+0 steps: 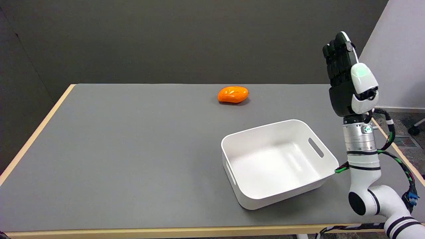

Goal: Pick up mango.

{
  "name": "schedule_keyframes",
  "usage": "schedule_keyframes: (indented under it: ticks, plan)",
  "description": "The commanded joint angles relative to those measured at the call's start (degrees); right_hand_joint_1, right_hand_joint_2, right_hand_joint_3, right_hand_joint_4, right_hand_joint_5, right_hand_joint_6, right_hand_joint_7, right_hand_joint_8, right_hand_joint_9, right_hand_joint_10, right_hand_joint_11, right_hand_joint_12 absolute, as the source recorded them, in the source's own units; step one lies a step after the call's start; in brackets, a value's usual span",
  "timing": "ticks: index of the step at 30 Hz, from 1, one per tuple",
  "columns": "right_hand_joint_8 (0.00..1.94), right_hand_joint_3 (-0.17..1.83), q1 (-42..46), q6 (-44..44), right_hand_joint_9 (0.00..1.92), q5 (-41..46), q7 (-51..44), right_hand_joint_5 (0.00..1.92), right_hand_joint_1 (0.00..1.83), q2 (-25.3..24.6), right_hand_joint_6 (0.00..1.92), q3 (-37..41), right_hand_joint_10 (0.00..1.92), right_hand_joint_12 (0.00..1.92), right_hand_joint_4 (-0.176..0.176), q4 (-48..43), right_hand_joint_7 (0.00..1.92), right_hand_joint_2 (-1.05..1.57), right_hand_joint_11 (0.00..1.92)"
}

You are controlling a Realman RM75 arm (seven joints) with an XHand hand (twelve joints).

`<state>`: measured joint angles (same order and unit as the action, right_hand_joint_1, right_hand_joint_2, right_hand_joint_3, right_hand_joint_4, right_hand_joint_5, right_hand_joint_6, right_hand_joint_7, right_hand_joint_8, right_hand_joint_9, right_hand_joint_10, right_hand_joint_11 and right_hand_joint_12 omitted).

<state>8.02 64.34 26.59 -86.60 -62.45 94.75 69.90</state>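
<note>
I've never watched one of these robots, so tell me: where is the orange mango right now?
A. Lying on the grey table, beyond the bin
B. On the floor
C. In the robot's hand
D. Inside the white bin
A: the mango lies on the bare table beyond the white bin, while the right hand is raised with nothing in it.
</note>
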Motion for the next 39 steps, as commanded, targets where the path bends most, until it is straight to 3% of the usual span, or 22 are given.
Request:
schedule_keyframes:
  ticks: [1, 3, 7, 12, 19, 20, 22, 30, 33, 39]
  plan:
    - [0.12, 0.92, -3.67, -14.29, 0.0, -3.04, -16.95, 0.03, 0.28, 5.7, 0.26, 2.74, 0.15, 0.33, -0.176, 10.02, 0.0, 0.59, 0.0]
    - [0.12, 0.91, -5.15, -18.92, 0.0, -3.03, -22.84, 0.03, 0.28, 7.38, 0.27, 3.08, 0.16, 0.35, -0.176, 11.88, 0.0, 0.58, 0.0]
    - [0.12, 0.78, -16.02, -27.43, 0.0, -4.09, -32.9, 0.01, 0.31, 9.24, 0.29, 1.12, 0.19, 0.36, -0.165, 10.03, 0.0, 0.64, 0.0]
    - [0.15, 0.92, -37.25, -37.77, 0.0, -20.64, -30.61, 0.04, 0.33, 11.93, 0.27, -6.36, 0.35, 0.6, -0.12, -1.12, 0.04, 0.56, 0.0]
    - [0.15, 0.93, -67.41, -43.26, 0.01, -45.07, -25.89, 0.04, 0.35, 12.12, 0.26, -30.65, 0.35, 0.62, -0.089, -24.62, 0.05, 0.56, 0.0]
    - [0.14, 0.94, -69.38, -43.51, 0.01, -46.35, -25.9, 0.04, 0.35, 11.84, 0.25, -32.66, 0.34, 0.62, -0.084, -26.24, 0.05, 0.55, 0.0]
    - [0.14, 0.94, -76.37, -46.25, 0.01, -45.9, -26.3, 0.04, 0.35, 11.7, 0.25, -44.08, 0.33, 0.62, -0.073, -29.52, 0.04, 0.55, 0.0]
    - [0.18, 0.95, -87.03, -49.45, 0.0, -43.79, -26.79, 0.01, 0.34, 8.77, 0.23, -74.21, 0.31, 0.65, -0.039, -36.9, 0.0, 0.54, 0.0]
    - [0.15, 0.94, -87.38, -51.24, 0.0, -43.78, -29.51, 0.0, 0.32, 7.13, 0.21, -80.04, 0.27, 0.58, -0.03, -39.19, 0.0, 0.56, 0.0]
    - [0.06, 0.89, -87.08, -53.06, 0.0, -41.06, -31.8, 0.0, 0.32, 5.13, 0.12, -83.13, 0.17, 0.49, -0.022, -45.11, 0.0, 0.6, 0.0]
